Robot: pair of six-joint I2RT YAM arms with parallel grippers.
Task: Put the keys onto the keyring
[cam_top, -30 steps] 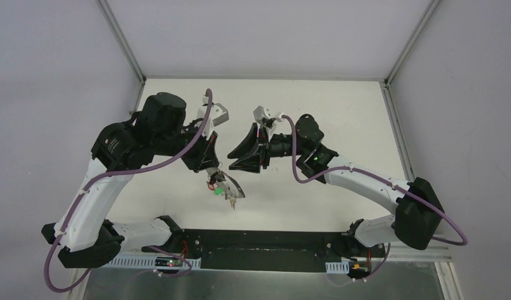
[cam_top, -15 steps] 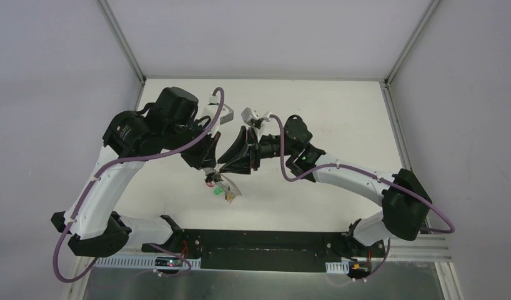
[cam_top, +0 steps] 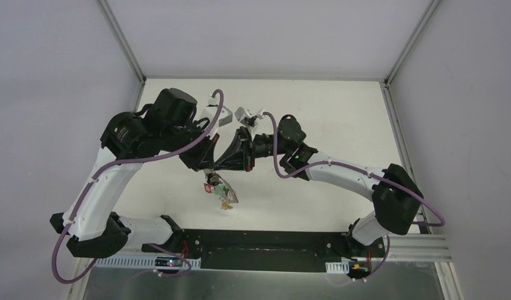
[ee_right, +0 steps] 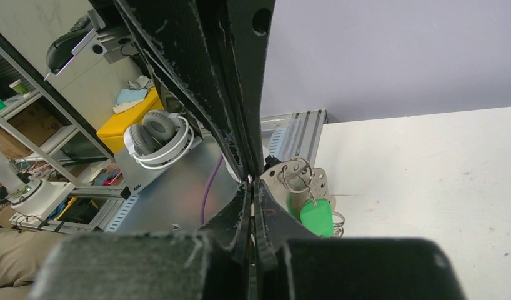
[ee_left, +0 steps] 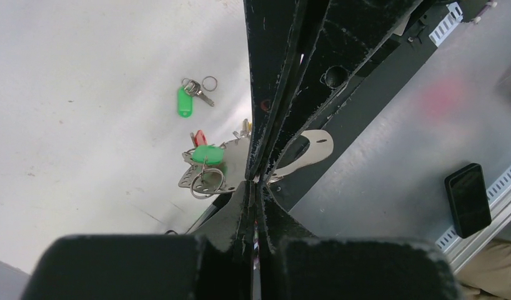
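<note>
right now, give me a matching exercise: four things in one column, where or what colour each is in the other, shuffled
1 loose key
2 keyring
3 phone
4 headphones

a beside a yellow box
b hanging at the left gripper
c black, on bare metal
d lying on the white table

Pairs: 1-d, 2-b, 3-c, 4-a
</note>
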